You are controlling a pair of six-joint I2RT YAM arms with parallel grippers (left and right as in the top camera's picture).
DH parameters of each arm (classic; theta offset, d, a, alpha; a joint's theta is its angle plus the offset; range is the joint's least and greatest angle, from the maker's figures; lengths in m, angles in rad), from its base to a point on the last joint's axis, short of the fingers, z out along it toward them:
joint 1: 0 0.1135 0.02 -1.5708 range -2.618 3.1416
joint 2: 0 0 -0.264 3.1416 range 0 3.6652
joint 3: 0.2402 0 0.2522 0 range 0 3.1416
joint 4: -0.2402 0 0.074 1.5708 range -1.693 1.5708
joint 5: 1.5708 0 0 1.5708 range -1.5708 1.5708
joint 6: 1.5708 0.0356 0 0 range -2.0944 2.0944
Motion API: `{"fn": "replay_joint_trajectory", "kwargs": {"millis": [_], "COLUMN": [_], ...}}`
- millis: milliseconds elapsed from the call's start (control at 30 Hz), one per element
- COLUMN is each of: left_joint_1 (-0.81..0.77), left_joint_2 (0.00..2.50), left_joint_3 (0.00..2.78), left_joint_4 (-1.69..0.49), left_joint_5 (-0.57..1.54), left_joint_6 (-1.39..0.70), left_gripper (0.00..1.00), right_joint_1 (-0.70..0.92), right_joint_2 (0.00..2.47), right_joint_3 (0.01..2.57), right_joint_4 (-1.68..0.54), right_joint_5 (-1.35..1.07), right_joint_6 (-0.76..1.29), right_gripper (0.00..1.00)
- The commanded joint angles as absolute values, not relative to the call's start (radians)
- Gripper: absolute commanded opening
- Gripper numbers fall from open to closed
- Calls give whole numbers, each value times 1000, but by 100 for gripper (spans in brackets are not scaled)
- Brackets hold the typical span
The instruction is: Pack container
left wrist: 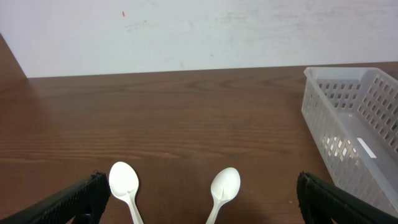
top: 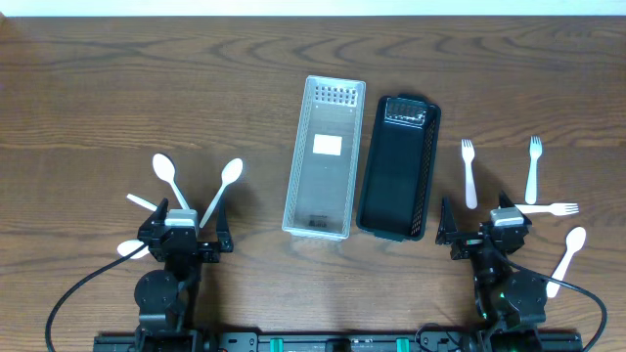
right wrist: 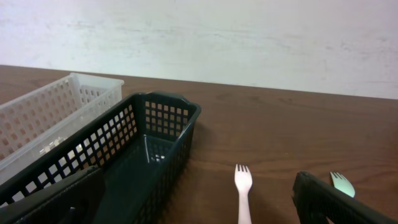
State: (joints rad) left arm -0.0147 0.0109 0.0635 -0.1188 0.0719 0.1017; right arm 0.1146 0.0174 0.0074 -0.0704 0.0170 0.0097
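Observation:
A clear plastic basket point(top: 295, 161) and a black mesh basket point(top: 431, 166) stand side by side at the table's middle, both empty. Several white spoons lie at the left; two of them point(top: 164, 172) point(top: 228, 176) show in the left wrist view point(left wrist: 124, 181) point(left wrist: 225, 185). Two white forks point(top: 469, 172) point(top: 534, 166) point(top: 554, 208), one pale green fork and one white spoon point(top: 569, 250) lie at the right. My left gripper point(top: 185, 233) point(left wrist: 199, 202) is open and empty over the spoon handles. My right gripper point(top: 486, 231) point(right wrist: 199, 202) is open and empty between the black basket point(right wrist: 161, 115) and a fork point(right wrist: 243, 182).
The clear basket's end point(left wrist: 348, 118) is to the right of the left gripper, and it shows behind the black one in the right wrist view point(right wrist: 56, 106). A second fork point(right wrist: 342, 183) lies beside the right finger. A white wall runs along the table's far edge.

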Motion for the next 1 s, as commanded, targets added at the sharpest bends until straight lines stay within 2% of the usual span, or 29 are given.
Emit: {"fn": "replay_joint_trajectory", "kwargs": {"millis": [0, 767, 967], "left_joint_1": [-10, -10, -10], "left_joint_2": [4, 4, 6], "left_joint_3": [32, 32, 32], "left_joint_4": [-125, -125, -125], "left_joint_5": [72, 71, 64], "left_joint_6": [93, 94, 78], "left_gripper": [98, 98, 98], "right_joint_1": [110, 110, 110], "right_joint_2": [13, 13, 18], "right_joint_3": [7, 7, 7], "right_joint_4": [-77, -76, -78], "right_joint_5": [11, 4, -34], "right_joint_6": [-5, 7, 240], "right_gripper": [99, 99, 99]}}
